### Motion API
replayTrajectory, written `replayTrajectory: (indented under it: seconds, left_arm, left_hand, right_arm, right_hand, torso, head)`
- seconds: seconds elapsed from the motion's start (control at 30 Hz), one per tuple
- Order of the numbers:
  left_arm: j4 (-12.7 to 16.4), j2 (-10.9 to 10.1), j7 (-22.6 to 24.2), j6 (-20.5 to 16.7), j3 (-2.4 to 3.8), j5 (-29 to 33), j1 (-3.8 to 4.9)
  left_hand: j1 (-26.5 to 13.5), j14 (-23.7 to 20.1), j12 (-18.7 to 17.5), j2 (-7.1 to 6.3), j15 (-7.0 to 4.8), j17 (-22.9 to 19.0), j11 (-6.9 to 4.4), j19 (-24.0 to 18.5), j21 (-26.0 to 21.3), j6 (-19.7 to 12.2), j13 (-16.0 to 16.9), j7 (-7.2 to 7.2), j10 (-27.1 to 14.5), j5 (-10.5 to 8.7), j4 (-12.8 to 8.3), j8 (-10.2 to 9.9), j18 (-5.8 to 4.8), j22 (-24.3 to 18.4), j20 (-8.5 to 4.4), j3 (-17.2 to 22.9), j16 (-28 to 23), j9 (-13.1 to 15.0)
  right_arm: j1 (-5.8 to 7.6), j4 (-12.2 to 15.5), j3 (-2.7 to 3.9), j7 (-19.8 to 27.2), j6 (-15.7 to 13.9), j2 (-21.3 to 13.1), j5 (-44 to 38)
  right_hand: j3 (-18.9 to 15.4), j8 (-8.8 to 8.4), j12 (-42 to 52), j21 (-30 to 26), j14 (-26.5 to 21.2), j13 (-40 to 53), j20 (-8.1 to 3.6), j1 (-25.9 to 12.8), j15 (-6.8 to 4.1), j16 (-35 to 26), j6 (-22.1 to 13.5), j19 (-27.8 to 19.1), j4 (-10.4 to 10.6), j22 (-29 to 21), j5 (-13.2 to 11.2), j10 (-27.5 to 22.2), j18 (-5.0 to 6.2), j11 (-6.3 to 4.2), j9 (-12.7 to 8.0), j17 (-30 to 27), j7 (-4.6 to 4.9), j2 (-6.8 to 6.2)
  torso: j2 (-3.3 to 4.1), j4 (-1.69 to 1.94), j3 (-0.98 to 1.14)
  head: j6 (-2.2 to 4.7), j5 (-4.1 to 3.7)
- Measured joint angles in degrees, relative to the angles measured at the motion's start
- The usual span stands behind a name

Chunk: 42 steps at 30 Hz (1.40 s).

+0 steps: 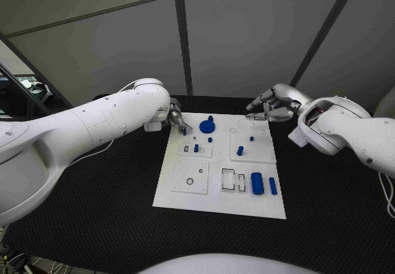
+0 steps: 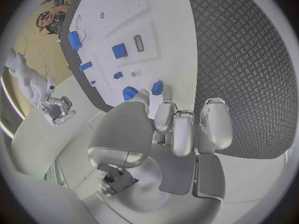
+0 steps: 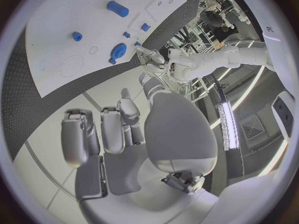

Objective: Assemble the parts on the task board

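The task board (image 1: pixel 221 197) lies in the middle of the black table (image 1: pixel 91 228), its blue parts (image 1: pixel 257 183) spread over it, so both hands can work it from the far edge. The left hand (image 1: pixel 174 118), at upper centre-left, seems to pinch a small blue piece (image 2: pixel 157 88) at the board's corner, probably to seat it. The right hand (image 1: pixel 275 104) hovers off the upper right corner, fingers (image 3: pixel 79 140) curled on nothing, likely waiting.

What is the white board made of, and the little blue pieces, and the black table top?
The task board looks like smooth matt white plastic, flat with neat cut-out slots. The blue parts also look like plastic: one even colour with a soft shine; I can't be sure. The table seems covered in a black textured mat, rubber or woven, with a fine diamond pattern in the left wrist view.
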Motion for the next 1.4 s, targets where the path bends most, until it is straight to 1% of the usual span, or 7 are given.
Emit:
replayTrajectory:
  seconds: [0.4,0.6,0.77,0.97,1.07,1.2,1.4]
  left_arm:
    - [-0.05,0.08,0.40,-0.13,-0.02,0.27,-0.04]
    - [-0.04,0.04,0.72,-0.69,-0.02,0.87,-0.04]
    - [0.13,-0.25,0.95,-1.24,-0.02,2.00,-0.04]
    - [1.26,-1.22,1.14,-1.68,-0.02,3.59,-0.10]
    - [2.60,-2.23,1.17,-1.83,-0.02,4.20,-0.10]
    - [5.71,-4.53,1.15,-2.24,-0.02,5.27,-0.10]
    - [11.02,-7.85,0.91,-3.32,-0.03,6.60,-0.10]
  left_hand:
    - [4.37,0.00,-0.06,2.68,0.01,0.00,-0.02,0.22,0.00,0.50,0.15,-0.50,0.00,0.15,-3.07,0.47,0.00,0.24,-0.22,1.74,0.23,-0.14]
    - [8.19,-0.07,-0.40,4.15,0.13,0.00,-0.26,0.42,0.00,0.15,0.12,-0.38,-0.14,6.71,-8.02,0.47,0.00,0.50,-0.42,5.17,0.23,0.40]
    - [8.30,0.00,-0.50,4.05,0.22,0.00,-0.26,0.42,0.00,-0.15,0.09,-0.28,-0.14,10.49,-8.42,2.08,0.00,0.59,-0.42,5.25,0.44,0.95]
    - [7.51,0.00,-0.50,4.84,0.22,0.00,-0.26,0.42,0.00,-0.78,0.09,-0.46,-0.14,2.87,-7.61,3.12,0.00,0.74,-0.42,7.92,0.44,0.95]
    - [6.71,0.00,-0.51,5.46,0.22,0.00,-0.26,0.42,0.00,-0.89,-0.04,-0.36,-0.14,2.59,-6.89,3.55,0.00,0.81,-0.42,9.42,0.44,1.27]
    - [4.25,0.01,-0.51,4.10,0.22,0.00,-0.44,0.42,0.00,-0.97,-0.08,-0.28,0.04,2.59,-7.50,3.86,0.00,0.94,-0.42,11.96,0.44,8.41]
    - [2.27,0.01,0.45,3.33,0.22,0.00,-0.66,0.42,0.00,-0.96,-0.01,-0.28,0.25,2.45,-9.57,4.45,0.00,1.47,-0.42,15.62,0.87,9.61]
  right_arm:
    - [0.00,-0.18,0.00,-0.03,0.01,0.12,-0.01]
    - [0.00,-0.27,0.00,-0.05,0.01,0.16,-0.02]
    - [0.00,-0.36,0.00,-0.06,0.02,0.17,-0.02]
    - [0.00,-0.52,0.00,-0.09,0.05,0.20,-0.03]
    - [0.00,-0.60,0.00,-0.11,0.08,0.20,-0.03]
    - [0.00,-0.70,0.00,-0.12,0.13,0.21,-0.03]
    - [0.00,-0.80,0.00,-0.15,0.19,0.16,-0.03]
  right_hand:
    - [0.00,0.00,0.00,0.00,0.00,0.00,0.00,0.00,0.00,0.00,0.00,0.00,0.00,0.00,0.00,0.00,0.00,0.00,-0.01,0.00,0.00,0.00]
    - [0.00,0.00,0.00,0.00,-0.02,0.01,0.00,0.00,-0.02,0.00,0.00,0.00,0.00,0.00,0.00,0.00,0.00,0.00,-0.01,0.00,0.00,0.00]
    - [0.00,0.00,0.00,0.00,-0.21,0.01,0.00,0.00,-0.21,0.00,0.00,0.00,0.00,0.00,0.00,0.00,0.00,0.00,-0.01,0.01,0.00,0.00]
    - [0.00,0.00,0.00,0.00,-0.21,0.01,0.00,0.00,-0.21,0.00,0.00,0.00,0.00,0.00,0.00,0.00,0.00,0.00,-0.02,0.00,0.00,0.00]
    - [0.01,0.00,0.00,0.00,-0.21,0.01,0.00,0.00,-0.21,0.00,0.00,0.00,-0.02,0.00,0.02,0.00,0.00,0.00,-0.02,0.00,0.00,0.00]
    - [0.16,0.00,0.00,0.00,-0.21,0.01,0.00,0.00,-0.21,0.00,0.00,0.00,-0.17,0.00,0.34,0.00,0.00,0.00,-0.02,0.00,0.00,0.00]
    - [0.16,0.00,0.00,0.00,-0.21,0.01,0.00,0.00,-0.21,0.00,0.00,0.00,-0.17,0.00,0.34,0.00,0.00,0.00,-0.02,0.00,0.00,0.00]
  torso:
    - [-0.01,-0.01,0.00]
    - [-0.01,-0.02,0.01]
    - [-0.01,-0.02,0.02]
    - [-0.05,-0.02,0.02]
    - [-0.08,0.03,0.04]
    - [-0.10,0.08,0.04]
    - [-0.15,0.21,0.04]
  head:
    - [-0.19,-0.02]
    - [-0.24,0.06]
    - [-0.27,0.07]
    - [-0.27,0.16]
    - [-0.32,0.21]
    - [-0.32,0.27]
    - [-0.46,0.40]
